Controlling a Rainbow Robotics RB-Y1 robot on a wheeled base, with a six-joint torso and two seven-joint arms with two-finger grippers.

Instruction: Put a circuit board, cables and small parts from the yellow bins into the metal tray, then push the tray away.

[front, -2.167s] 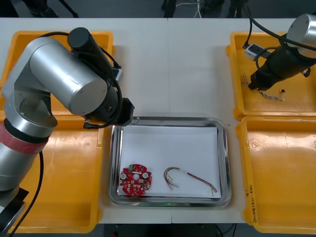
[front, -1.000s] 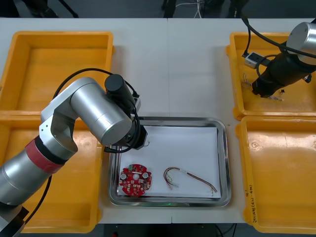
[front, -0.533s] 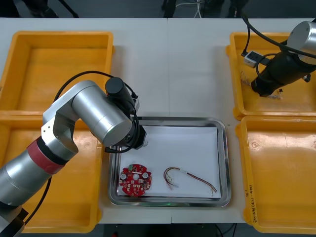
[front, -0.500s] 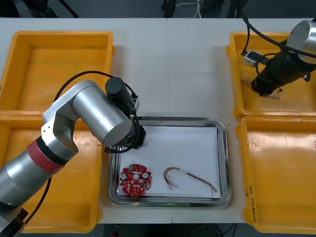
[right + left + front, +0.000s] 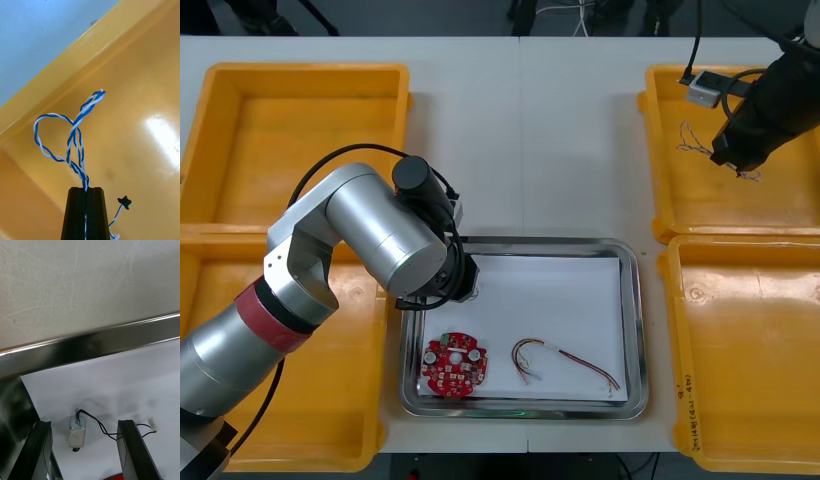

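1. Here's the bench (image 5: 520,130), with the metal tray (image 5: 635,320) at its near middle.
2. Two yellow bins (image 5: 300,70) flank the tray on each side. The far right bin (image 5: 652,160) is the busy one.
3. The left claw (image 5: 84,423) hangs over the tray's far left corner, fingers apart, gripping nothing.
4. The right claw (image 5: 86,191) is over that far right bin, well off from the tray. Its fingers are clamped on the twisted blue and white cable (image 5: 75,127), which loops out past the fingertips.
5. The round red circuit board (image 5: 454,363) lies in the tray's near left part.
6. The red and yellow cable (image 5: 560,360) lies in the tray too, just right of the board.
7. A small metal part (image 5: 77,432) with a thin black lead rests on the tray's white floor, between the left claw's fingers and touching neither.
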